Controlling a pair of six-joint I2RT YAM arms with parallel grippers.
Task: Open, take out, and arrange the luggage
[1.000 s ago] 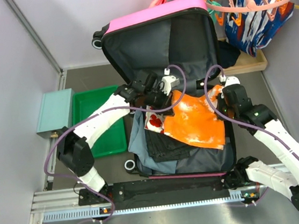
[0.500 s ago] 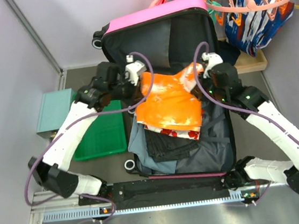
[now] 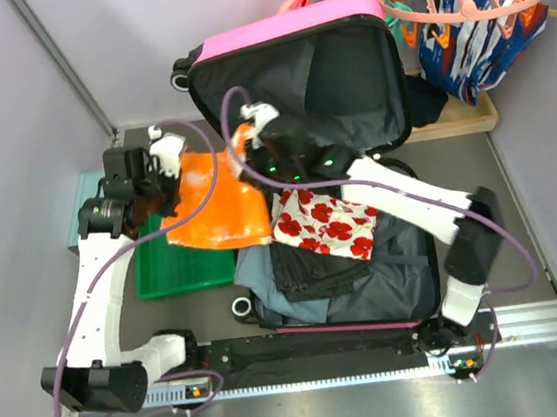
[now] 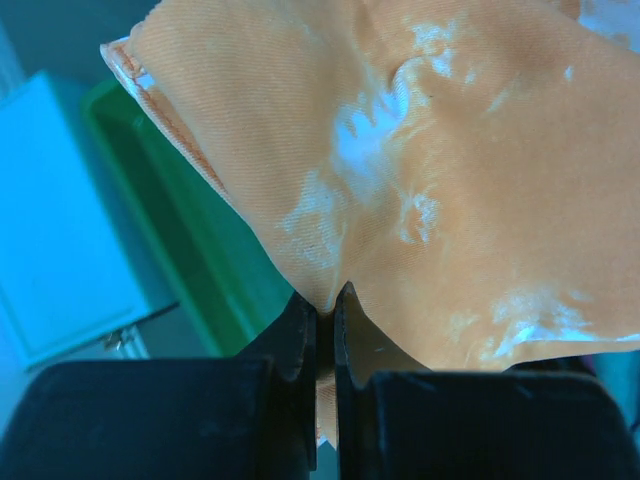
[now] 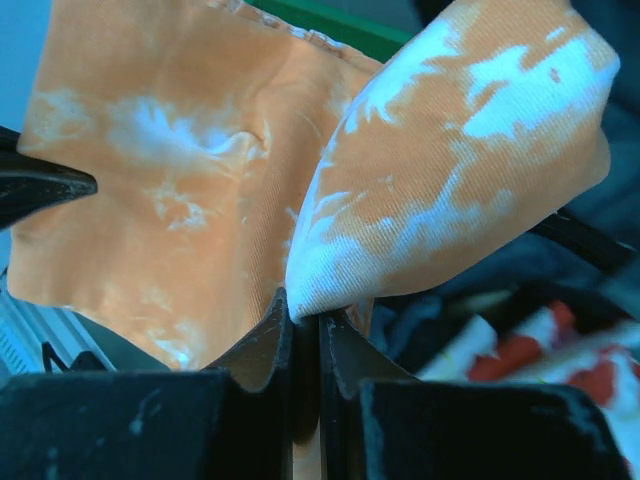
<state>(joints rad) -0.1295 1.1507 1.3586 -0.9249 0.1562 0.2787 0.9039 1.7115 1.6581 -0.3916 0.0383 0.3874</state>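
Both arms have swung leftward, carrying the orange white-mottled fabric cloth (image 3: 220,207) off the large hot-pink hard-shell suitcase (image 3: 283,29), which lies open just right of the right gripper (image 5: 303,318). It and the left gripper (image 4: 325,303) each pinch a corner, the cloth hanging between them above the green plastic tray (image 3: 169,266).

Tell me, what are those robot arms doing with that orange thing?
The two arms are holding an orange tie-dye cloth stretched between them. The left gripper pinches one edge and the right gripper pinches another. The cloth hangs partly over the green tray, right next to the open pink suitcase. Inside the suitcase lie a white cloth with red flowers and some dark clothes.
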